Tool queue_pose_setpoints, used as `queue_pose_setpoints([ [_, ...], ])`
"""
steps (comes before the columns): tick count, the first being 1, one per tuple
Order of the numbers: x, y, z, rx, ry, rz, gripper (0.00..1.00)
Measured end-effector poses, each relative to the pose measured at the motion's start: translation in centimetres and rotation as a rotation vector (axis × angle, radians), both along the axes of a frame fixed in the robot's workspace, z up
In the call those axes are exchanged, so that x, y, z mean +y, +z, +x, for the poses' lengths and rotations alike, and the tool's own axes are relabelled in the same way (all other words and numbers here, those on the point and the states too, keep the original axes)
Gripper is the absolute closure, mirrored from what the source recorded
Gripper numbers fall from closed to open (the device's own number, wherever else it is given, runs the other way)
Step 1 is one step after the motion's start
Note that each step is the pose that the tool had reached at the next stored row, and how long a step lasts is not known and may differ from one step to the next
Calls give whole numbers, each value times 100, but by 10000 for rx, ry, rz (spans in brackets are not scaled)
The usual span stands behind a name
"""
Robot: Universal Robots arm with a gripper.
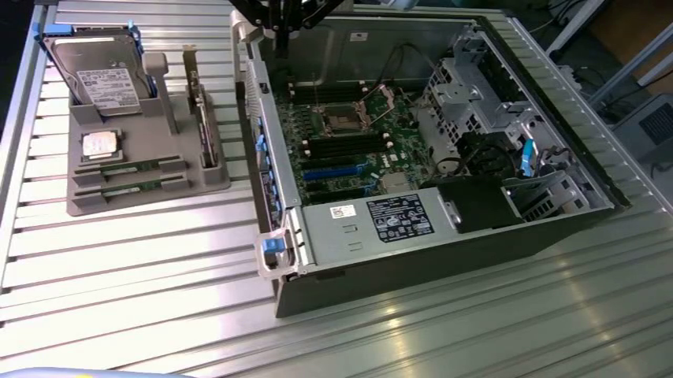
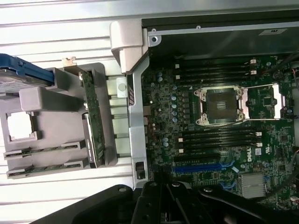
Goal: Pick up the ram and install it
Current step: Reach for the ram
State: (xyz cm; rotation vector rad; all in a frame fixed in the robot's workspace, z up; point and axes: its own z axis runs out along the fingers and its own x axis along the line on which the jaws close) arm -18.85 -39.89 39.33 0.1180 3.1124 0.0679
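The computer case is lying open on the bench. The robot arm is hanging over the far end of the case, above the wall that is facing the grey holder. The jaws are sitting closed.

The grey holder is resting just beside the case, on the exterior view's left of it. One ram stick and a second ram stick are standing on their long edges in the holder, side by side, outside the case. They are sitting well apart from the jaws.

A dark card is standing on its edge on the holder's side closest to the case. A silver hard drive with blue rails is leaning up beyond it, farther from the case.

Inside the case, the green board is showing long black slots.
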Motion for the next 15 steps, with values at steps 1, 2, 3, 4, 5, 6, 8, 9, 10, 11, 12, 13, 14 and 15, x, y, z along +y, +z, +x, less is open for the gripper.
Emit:
queue_pose_setpoints([
  [1,0,0,-14,0,0,0,90],
  [2,0,0,-29,0,0,0,90],
  [3,0,0,-40,1,0,-1,90],
  [4,0,0,-54,0,0,0,90],
  [5,0,0,-70,0,0,0,90],
  [6,0,0,-83,0,0,0,90],
  [8,0,0,-109,1,0,-1,90],
  [9,0,0,-126,0,0,0,90],
  [10,0,1,-146,1,0,-1,90],
  [11,0,0,-160,1,0,0,90],
  [12,0,0,-175,0,0,-1,90],
  [13,0,0,-189,0,0,0,90],
  [14,0,0,-197,0,0,0,90],
  [15,0,0,-206,0,0,0,90],
])
